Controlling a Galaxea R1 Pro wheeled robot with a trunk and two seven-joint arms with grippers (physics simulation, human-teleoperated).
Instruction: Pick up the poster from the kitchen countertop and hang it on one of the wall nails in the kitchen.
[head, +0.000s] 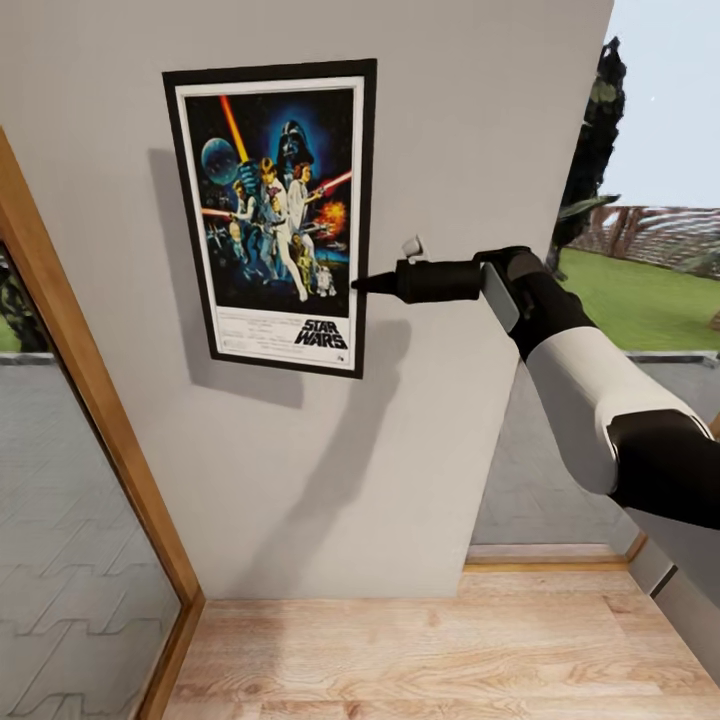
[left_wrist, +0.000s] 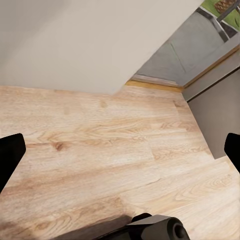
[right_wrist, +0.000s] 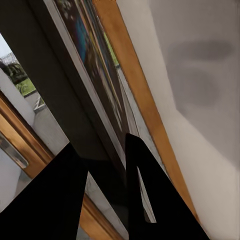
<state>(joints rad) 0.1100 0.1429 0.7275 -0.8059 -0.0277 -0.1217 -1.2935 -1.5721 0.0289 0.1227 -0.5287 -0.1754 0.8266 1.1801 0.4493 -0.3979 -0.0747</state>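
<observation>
The black-framed, white-bordered Star Wars poster (head: 272, 215) is held out in front of the grey wall (head: 440, 130), slightly tilted. The right gripper (head: 362, 285) has its jaws clenched on its right edge; hanging it remains, I judge

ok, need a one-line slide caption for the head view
Right gripper pinches the right edge of the Star Wars poster held in front of the grey wall, above wooden floor.

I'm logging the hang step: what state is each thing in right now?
poster: upright in front of the wall, slightly tilted, right edge pinched.
right pincer: shut on the poster's right edge; fingers either side of the frame.
left pincer: open, holding nothing, over the wooden floor.
</observation>
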